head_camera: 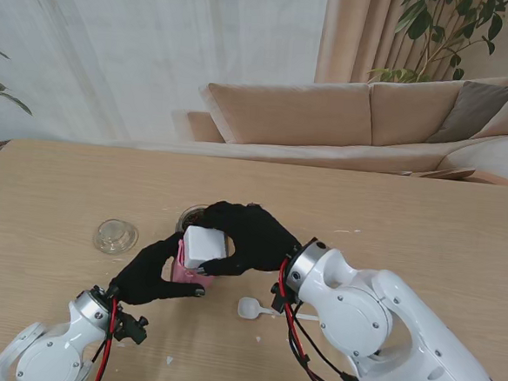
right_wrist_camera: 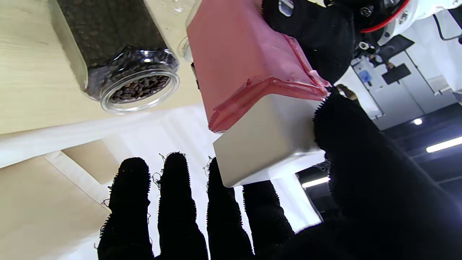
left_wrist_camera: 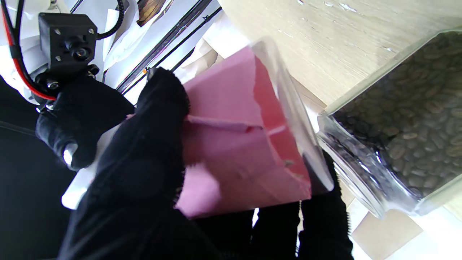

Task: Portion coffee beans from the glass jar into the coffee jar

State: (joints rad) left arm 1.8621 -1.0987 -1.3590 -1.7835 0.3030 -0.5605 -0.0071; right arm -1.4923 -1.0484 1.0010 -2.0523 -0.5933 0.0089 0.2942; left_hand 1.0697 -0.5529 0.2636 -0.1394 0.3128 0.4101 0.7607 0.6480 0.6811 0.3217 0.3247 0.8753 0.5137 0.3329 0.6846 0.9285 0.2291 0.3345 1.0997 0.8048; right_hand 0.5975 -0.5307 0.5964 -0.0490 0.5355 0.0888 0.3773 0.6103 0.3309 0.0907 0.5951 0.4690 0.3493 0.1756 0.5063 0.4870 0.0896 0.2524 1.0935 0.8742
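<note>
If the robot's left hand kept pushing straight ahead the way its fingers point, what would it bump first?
The left hand already grips the pink coffee jar, so nothing lies between them. Pushed onward, the first new thing would probably be the glass jar of beans just beyond, though depth is hard to judge.

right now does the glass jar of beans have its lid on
No, in the right wrist view the glass jar has an open mouth with beans visible inside and no lid on it.

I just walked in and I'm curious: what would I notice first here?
Two black-gloved hands meet mid-table: the left hand holds a pink coffee jar, and the right hand grips its white lid. Just beyond them stands a glass jar full of coffee beans, and a small white scoop lies nearer to me.
</note>
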